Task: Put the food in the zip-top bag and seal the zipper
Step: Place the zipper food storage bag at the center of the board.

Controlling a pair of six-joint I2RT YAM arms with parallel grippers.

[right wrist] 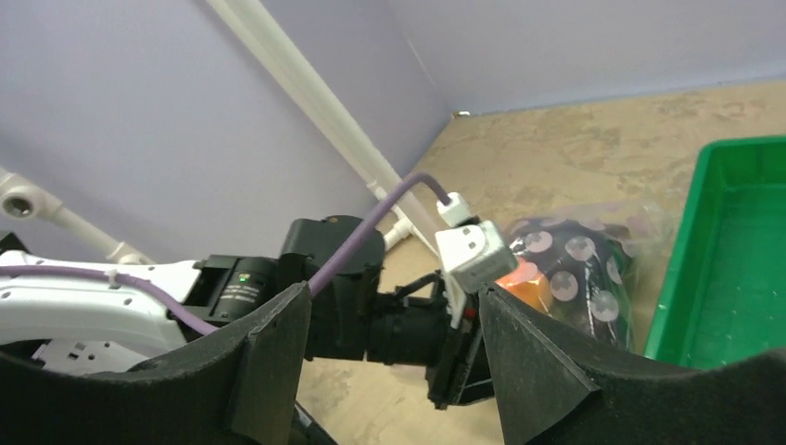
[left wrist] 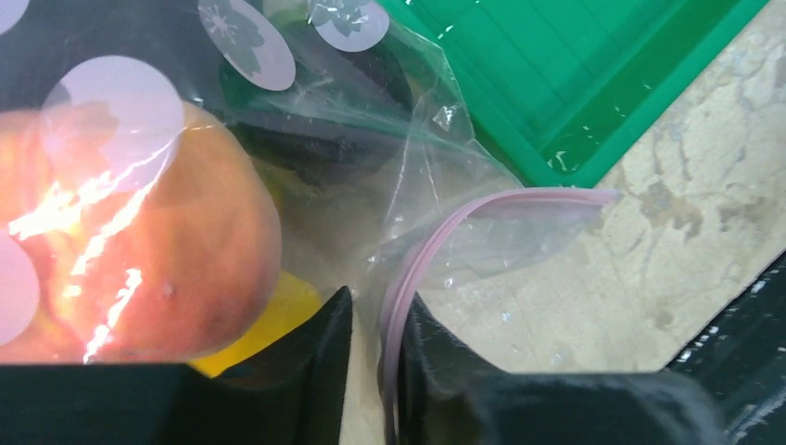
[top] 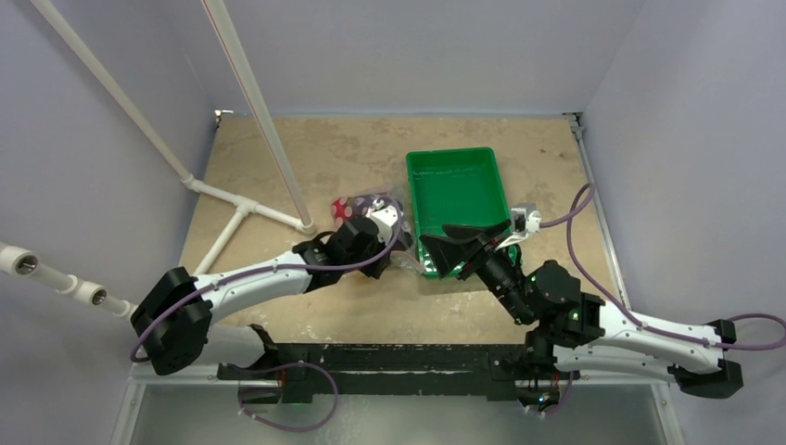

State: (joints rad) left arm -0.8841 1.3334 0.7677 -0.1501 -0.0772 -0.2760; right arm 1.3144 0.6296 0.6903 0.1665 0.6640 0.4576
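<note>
The clear zip-top bag (top: 397,206) lies just left of the green tray (top: 459,190), with the food inside it. In the left wrist view a large orange-red fruit (left wrist: 158,241) and a yellow piece (left wrist: 278,315) show through the bag (left wrist: 436,176). The pink zipper (left wrist: 436,241) curves down between the jaws of my left gripper (left wrist: 375,301). The jaws stand a narrow gap apart, and the strip lies against the right finger. My right gripper (top: 436,234) is open and empty by the tray's near left corner. It (right wrist: 394,297) faces the left wrist and the bag (right wrist: 584,269).
A white pipe frame (top: 250,93) stands at the back left, its foot (top: 236,199) on the table. Purple walls close in three sides. The tray (left wrist: 556,74) (right wrist: 732,250) holds nothing that I can see. The two wrists are close together.
</note>
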